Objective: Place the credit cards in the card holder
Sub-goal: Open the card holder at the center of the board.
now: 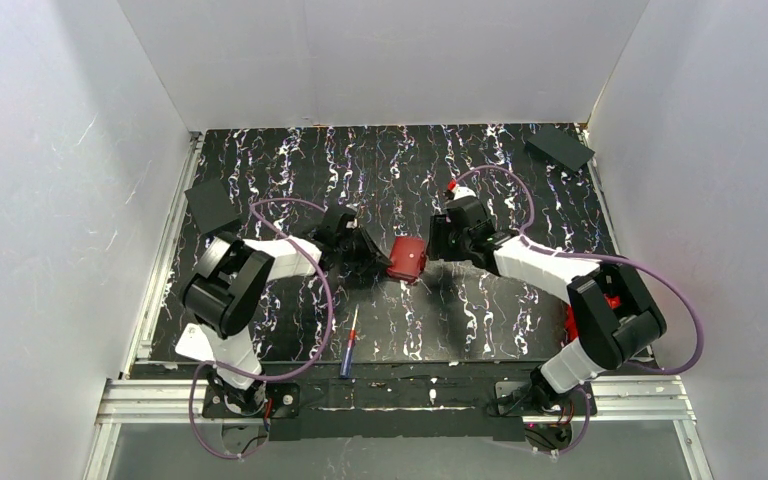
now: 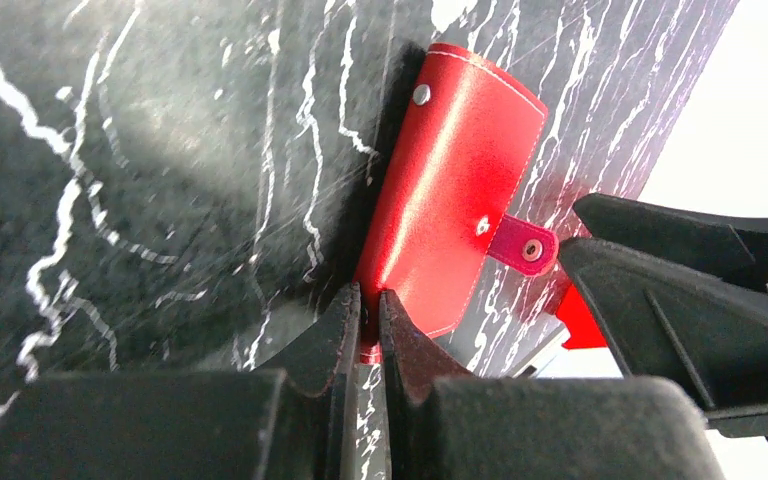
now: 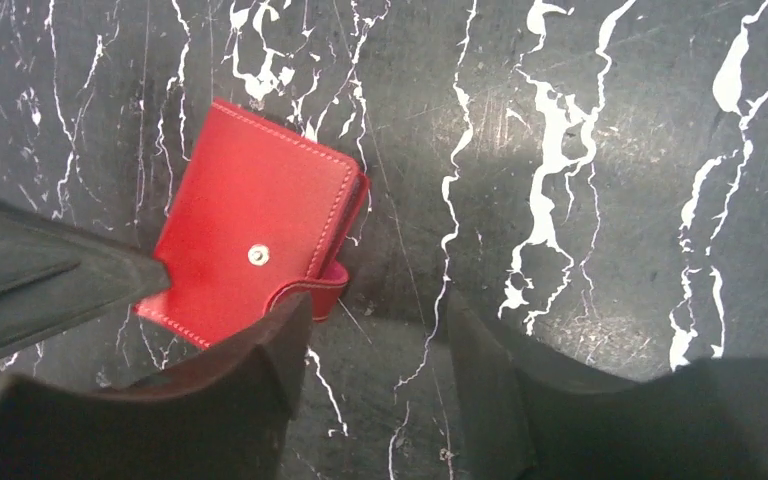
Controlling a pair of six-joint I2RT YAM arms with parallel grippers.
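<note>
A white left wall (image 1: 60,180) stands beside my workspace, with a metal rail (image 1: 165,260) running along its foot. The tabletop (image 1: 380,170) is black with white marble-like veins, scuffed with fine scratches up close, and a white back wall (image 1: 380,60) closes the far side. A flat black square (image 1: 210,205) lies near the table's left edge. Toward the near edge, a thin blue and red stick (image 1: 348,345) lies on the table. My left claw (image 1: 380,262) reaches in toward the middle, and its two dark fingers (image 2: 335,335) are pressed together, pinching the near edge of the card holder (image 1: 407,257). The card holder is a small red stitched case, folded over, at the centre of the table between my two claws. Its short strap (image 2: 525,245) with a metal snap sticks out unfastened. My right claw (image 1: 435,245) hangs just right of the case with its fingers (image 3: 500,380) spread apart and nothing between them; one finger sits right beside the strap. A second black square (image 1: 560,148) lies at the far right corner, against the white right wall (image 1: 720,150).
</note>
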